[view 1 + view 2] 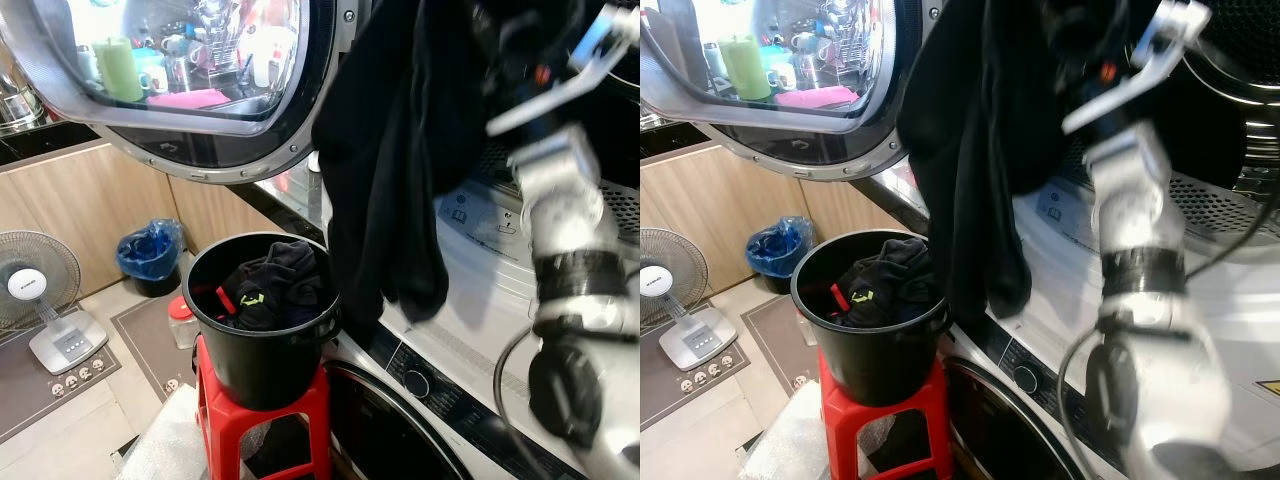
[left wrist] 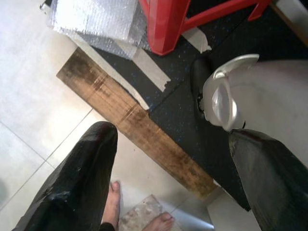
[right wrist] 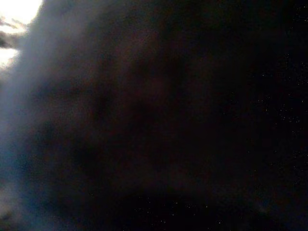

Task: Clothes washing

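Observation:
A long black garment (image 1: 390,170) hangs from my raised right gripper (image 1: 490,50), in front of the upper machine's drum opening (image 1: 1240,60); the cloth hides the fingers. In the right wrist view there is just dark fabric close up. Below and to the left, a black bucket (image 1: 200,310) stands on a red stool (image 1: 225,410) and holds dark clothes (image 1: 270,285), one with a green mark. My left gripper (image 2: 173,192) hangs low over the floor, open, nothing between its fingers (image 2: 82,183).
The upper machine's round glass door (image 1: 180,150) stands open above the bucket. A lower washer door (image 1: 400,420) sits right of the stool. A fan (image 1: 40,290) and a blue-bagged bin (image 1: 150,255) stand at left. Bubble wrap (image 2: 96,21), a wooden plank (image 2: 130,120) and a person's bare foot (image 2: 113,202) are on the floor.

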{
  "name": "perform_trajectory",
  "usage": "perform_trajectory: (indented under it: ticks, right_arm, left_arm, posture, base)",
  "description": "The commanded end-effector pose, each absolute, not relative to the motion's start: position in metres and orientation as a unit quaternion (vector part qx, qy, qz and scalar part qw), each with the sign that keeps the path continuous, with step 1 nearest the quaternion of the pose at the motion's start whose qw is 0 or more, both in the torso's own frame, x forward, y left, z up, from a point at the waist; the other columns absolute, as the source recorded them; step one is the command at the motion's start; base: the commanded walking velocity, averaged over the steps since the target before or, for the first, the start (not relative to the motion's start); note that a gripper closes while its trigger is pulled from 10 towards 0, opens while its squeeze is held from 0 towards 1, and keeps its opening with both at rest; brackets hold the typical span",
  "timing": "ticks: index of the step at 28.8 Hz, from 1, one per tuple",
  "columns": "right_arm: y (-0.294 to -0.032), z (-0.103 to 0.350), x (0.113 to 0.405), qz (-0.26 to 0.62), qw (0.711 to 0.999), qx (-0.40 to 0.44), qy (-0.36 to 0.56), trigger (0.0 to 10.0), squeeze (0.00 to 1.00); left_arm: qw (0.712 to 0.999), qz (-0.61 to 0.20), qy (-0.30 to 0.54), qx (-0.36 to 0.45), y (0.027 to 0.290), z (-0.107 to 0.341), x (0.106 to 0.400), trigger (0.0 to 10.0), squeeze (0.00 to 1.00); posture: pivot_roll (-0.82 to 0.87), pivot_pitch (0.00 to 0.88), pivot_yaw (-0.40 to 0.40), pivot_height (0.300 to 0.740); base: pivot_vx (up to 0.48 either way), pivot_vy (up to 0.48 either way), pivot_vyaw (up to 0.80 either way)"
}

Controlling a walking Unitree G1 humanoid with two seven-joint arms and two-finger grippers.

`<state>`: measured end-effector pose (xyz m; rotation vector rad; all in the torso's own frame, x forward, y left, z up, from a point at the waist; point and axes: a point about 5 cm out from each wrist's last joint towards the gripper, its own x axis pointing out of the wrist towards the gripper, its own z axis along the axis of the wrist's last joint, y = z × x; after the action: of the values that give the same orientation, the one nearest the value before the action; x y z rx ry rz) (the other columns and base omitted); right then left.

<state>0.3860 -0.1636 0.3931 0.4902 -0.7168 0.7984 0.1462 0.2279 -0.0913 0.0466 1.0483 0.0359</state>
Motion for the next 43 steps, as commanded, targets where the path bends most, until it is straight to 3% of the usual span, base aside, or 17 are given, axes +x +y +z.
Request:
perform_trajectory:
  ticks: [1, 6, 11, 13, 16, 20, 25, 29, 33, 34, 35, 36, 37, 38, 39, 43]
  right_arm:
    - [-0.169, 0.399, 0.385, 0.366, 0.830, 0.230, -0.352, 0.0, 0.00]
    - [-0.216, 0.449, 0.383, 0.196, 0.861, 0.274, -0.381, 0.0, 0.00]
    - [-0.255, 0.461, 0.378, 0.030, 0.889, 0.281, -0.360, 0.0, 0.00]
    - [-0.278, 0.456, 0.374, -0.082, 0.909, 0.239, -0.332, 0.0, 0.00]
    - [-0.286, 0.452, 0.373, -0.151, 0.925, 0.171, -0.303, 0.0, 0.00]
    - [-0.312, 0.438, 0.366, -0.286, 0.912, 0.134, -0.262, 0.0, 0.00]
    - [-0.325, 0.420, 0.365, -0.357, 0.901, 0.100, -0.226, 0.0, 0.00]
    - [-0.312, 0.412, 0.375, -0.334, 0.917, 0.060, -0.208, 0.0, 0.00]
    - [-0.281, 0.383, 0.397, -0.266, 0.952, 0.015, -0.154, 0.0, 0.00]
    - [-0.278, 0.378, 0.399, -0.258, 0.955, 0.022, -0.146, 2.3, 0.00]
    - [-0.276, 0.375, 0.400, -0.254, 0.956, 0.028, -0.141, 2.3, 0.00]
    - [-0.274, 0.373, 0.402, -0.253, 0.957, 0.028, -0.137, 7.3, 0.00]
    - [-0.266, 0.369, 0.405, -0.230, 0.964, 0.022, -0.129, 10.0, 0.00]
    - [-0.263, 0.368, 0.406, -0.221, 0.967, 0.023, -0.127, 10.0, 0.00]
    - [-0.257, 0.367, 0.409, -0.204, 0.972, 0.013, -0.119, 10.0, 1.00]
    - [-0.245, 0.364, 0.413, -0.162, 0.981, 0.008, -0.105, 10.0, 1.00]
  left_arm:
    - [0.859, 0.018, 0.511, 0.019, 0.228, -0.094, 0.140, 10.0, 0.00]
    - [0.859, 0.022, 0.511, 0.011, 0.224, -0.096, 0.137, 10.0, 0.00]
    - [0.860, 0.028, 0.509, 0.005, 0.224, -0.096, 0.135, 10.0, 0.00]
    - [0.860, 0.037, 0.509, 0.002, 0.226, -0.097, 0.133, 10.0, 0.00]
    - [0.860, 0.040, 0.509, 0.000, 0.226, -0.097, 0.132, 10.0, 0.00]
    - [0.860, 0.041, 0.509, 0.000, 0.226, -0.097, 0.131, 10.0, 0.00]
    - [0.863, 0.051, 0.503, 0.002, 0.227, -0.097, 0.132, 10.0, 0.00]
    - [0.862, 0.050, 0.504, 0.002, 0.226, -0.097, 0.132, 10.0, 0.00]
    - [0.861, 0.046, 0.506, 0.001, 0.226, -0.097, 0.132, 10.0, 0.00]
    - [0.861, 0.045, 0.507, 0.001, 0.226, -0.097, 0.132, 10.0, 0.00]
    - [0.861, 0.044, 0.507, 0.001, 0.226, -0.097, 0.131, 10.0, 0.00]
    - [0.861, 0.045, 0.507, 0.001, 0.226, -0.097, 0.131, 10.0, 0.00]
    - [0.860, 0.045, 0.508, 0.001, 0.226, -0.097, 0.131, 10.0, 0.00]
    - [0.860, 0.044, 0.508, 0.001, 0.226, -0.097, 0.131, 10.0, 0.00]
    - [0.860, 0.043, 0.508, 0.001, 0.226, -0.097, 0.131, 10.0, 0.00]
    - [0.860, 0.042, 0.509, 0.000, 0.226, -0.097, 0.131, 10.0, 0.00]
  posture:
    - [0.11, 0.032, 0.012, 0.740]
    - [0.12, 0.028, 0.004, 0.740]
    - [0.13, 0.026, -0.006, 0.740]
    - [0.13, 0.024, -0.006, 0.740]
    - [0.13, 0.026, -0.005, 0.740]
    - [0.13, 0.028, -0.005, 0.740]
    - [0.13, 0.032, -0.005, 0.740]
    - [0.13, 0.036, -0.002, 0.740]
    - [0.13, 0.036, 0.004, 0.740]
    - [0.13, 0.036, 0.006, 0.740]
    - [0.13, 0.036, 0.006, 0.740]
    - [0.13, 0.036, 0.006, 0.740]
    - [0.13, 0.036, 0.006, 0.740]
    - [0.13, 0.036, 0.006, 0.740]
    - [0.13, 0.039, 0.009, 0.740]
    - [0.12, 0.039, 0.009, 0.740]
  base:
    - [0.000, 0.000, 0.00]
    - [0.000, 0.000, 0.00]
    - [0.000, 0.000, 0.00]
    - [0.000, 0.000, 0.00]
    - [0.000, 0.000, 0.00]
    - [0.000, 0.000, 0.00]
    - [0.000, 0.000, 0.00]
    - [0.000, 0.000, 0.00]
    - [0.000, 0.000, 0.00]
    - [0.000, 0.000, 0.00]
    - [0.000, 0.000, 0.00]
    - [0.000, 0.000, 0.00]
    - [0.000, 0.000, 0.00]
    - [0.000, 0.000, 0.00]
    - [0.000, 0.000, 0.00]
    - [0.000, 0.000, 0.00]
